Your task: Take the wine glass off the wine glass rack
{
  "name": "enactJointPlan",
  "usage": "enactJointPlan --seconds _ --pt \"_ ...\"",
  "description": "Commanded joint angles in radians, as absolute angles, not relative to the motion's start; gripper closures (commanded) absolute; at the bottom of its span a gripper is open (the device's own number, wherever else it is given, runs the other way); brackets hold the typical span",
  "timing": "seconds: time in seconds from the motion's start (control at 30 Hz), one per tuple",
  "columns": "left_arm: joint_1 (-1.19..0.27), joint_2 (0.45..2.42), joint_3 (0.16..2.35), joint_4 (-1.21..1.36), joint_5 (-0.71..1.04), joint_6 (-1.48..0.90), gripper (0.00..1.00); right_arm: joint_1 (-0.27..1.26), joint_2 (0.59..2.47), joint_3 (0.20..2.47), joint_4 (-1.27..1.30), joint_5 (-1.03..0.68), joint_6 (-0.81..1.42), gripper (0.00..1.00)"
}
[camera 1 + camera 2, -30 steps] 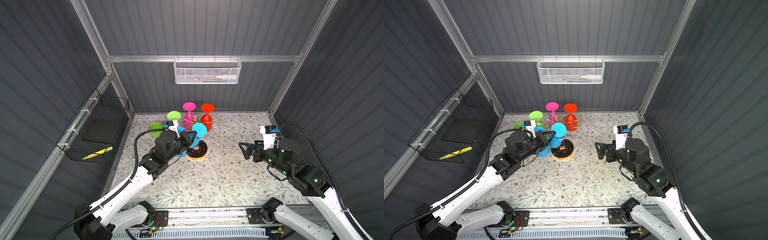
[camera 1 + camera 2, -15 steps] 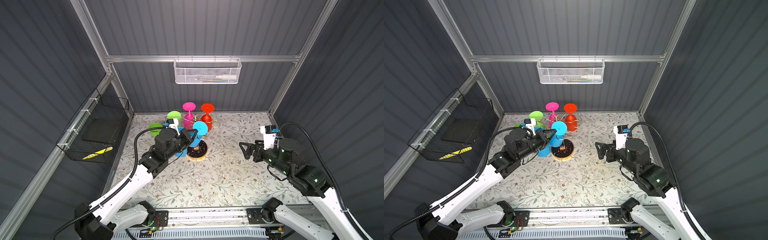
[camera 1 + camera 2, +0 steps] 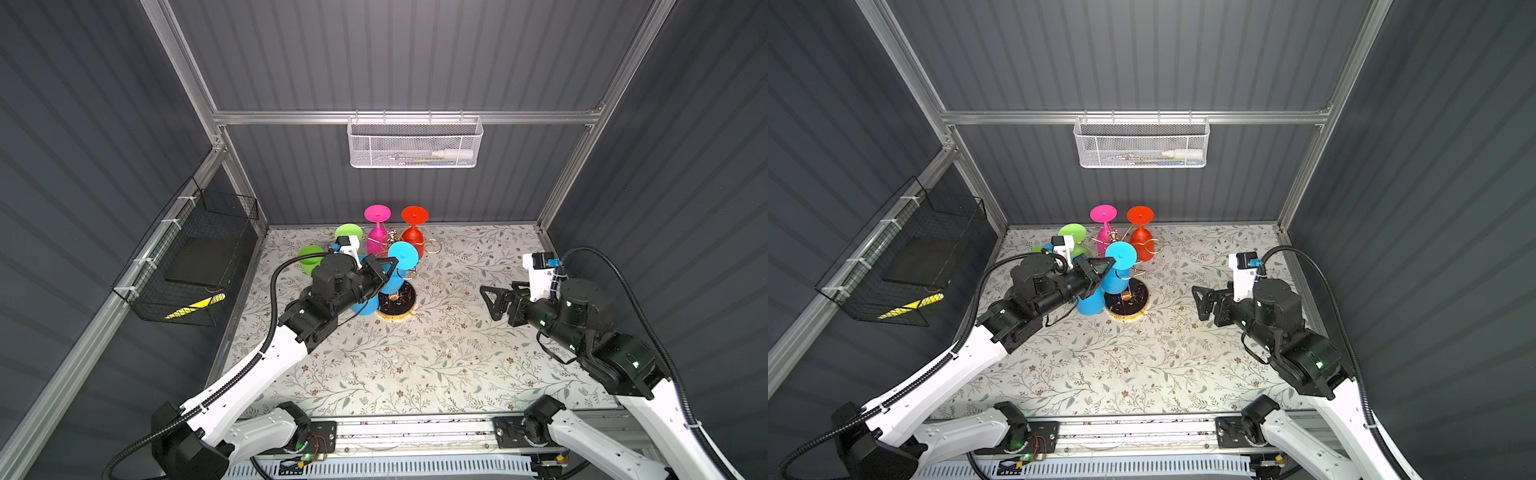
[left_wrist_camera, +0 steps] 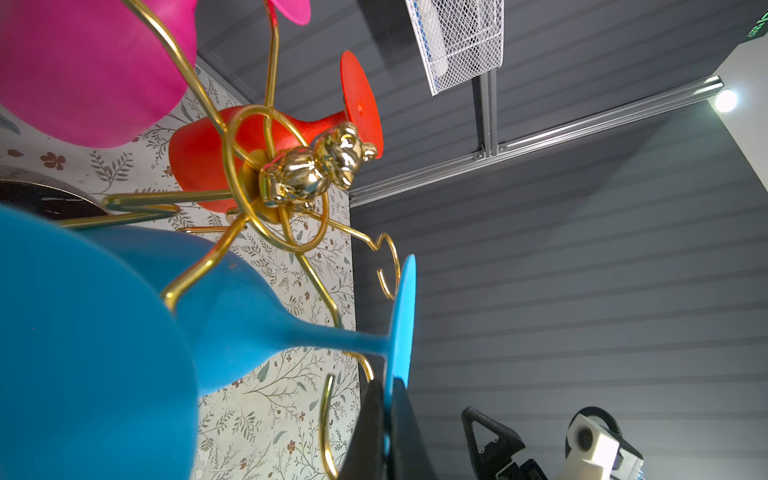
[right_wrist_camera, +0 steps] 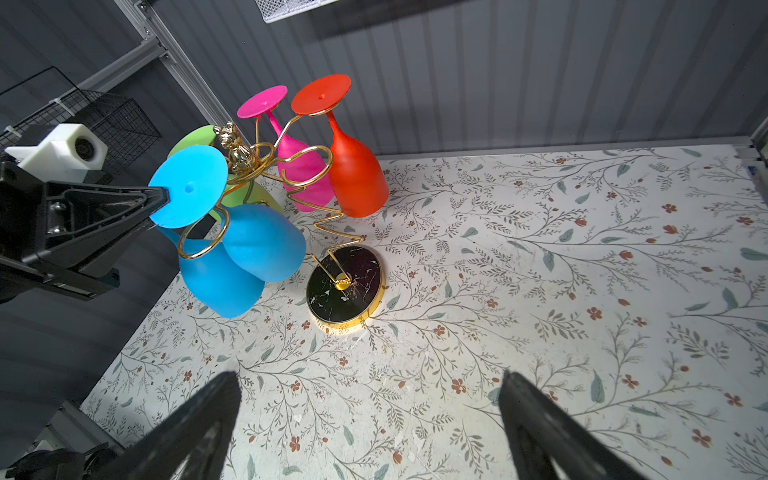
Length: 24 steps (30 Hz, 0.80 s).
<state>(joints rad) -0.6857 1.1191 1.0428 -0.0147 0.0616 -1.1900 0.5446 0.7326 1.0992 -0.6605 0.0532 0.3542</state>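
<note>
The left arm has barely moved over the past second, keeping the left end effector (image 5: 162, 194) at the edge of the foot (image 5: 189, 187) of the blue wine glass (image 4: 232, 307), where it is still clenched. The right arm has not shifted. The glass hangs bowl-down on the wine glass rack (image 4: 291, 178), and its stem appears to be still hooked in a gold ring-ended arm. A second blue bowl (image 5: 220, 282) hangs just beside it.

The pinch catches only the thin rim of the foot, so the glass could well twist or slip. The safest draw is probably slow and level, outward along the arm through the ring's gap. That should keep the bowl off its blue neighbour and the rack's base (image 5: 344, 286) flat on the floral tabletop (image 3: 415, 353). Pink (image 3: 377, 239), red (image 3: 413, 239) and green (image 3: 349, 230) glasses crowd the far side.

The right end effector (image 3: 490, 302) waits well apart, jaws spread wide and empty.

On the back rail, a white mesh basket (image 3: 365, 149) holds a white tube-like item (image 3: 451, 154) and some slender things too small to identify. A black wire basket (image 3: 232, 216) on the side wall holds a dark flat slab (image 3: 199, 262) and something with yellow and black stripes (image 3: 195, 307).
</note>
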Motion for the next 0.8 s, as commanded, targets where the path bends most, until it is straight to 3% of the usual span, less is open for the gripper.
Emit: enactJointPlan --seconds 0.0,0.47,0.77 --pt "-0.684 1.092 1.043 -0.003 0.021 -1.186 1.0 0.54 0.723 1.093 -0.671 0.074 0.337 0.01" --pt "-0.684 1.006 0.979 -0.019 0.018 -1.202 1.0 0.54 0.726 1.102 -0.675 0.07 0.336 0.01" --pt "-0.684 0.991 0.965 -0.032 0.11 -1.199 1.0 0.539 0.741 1.113 -0.671 0.064 0.336 0.01"
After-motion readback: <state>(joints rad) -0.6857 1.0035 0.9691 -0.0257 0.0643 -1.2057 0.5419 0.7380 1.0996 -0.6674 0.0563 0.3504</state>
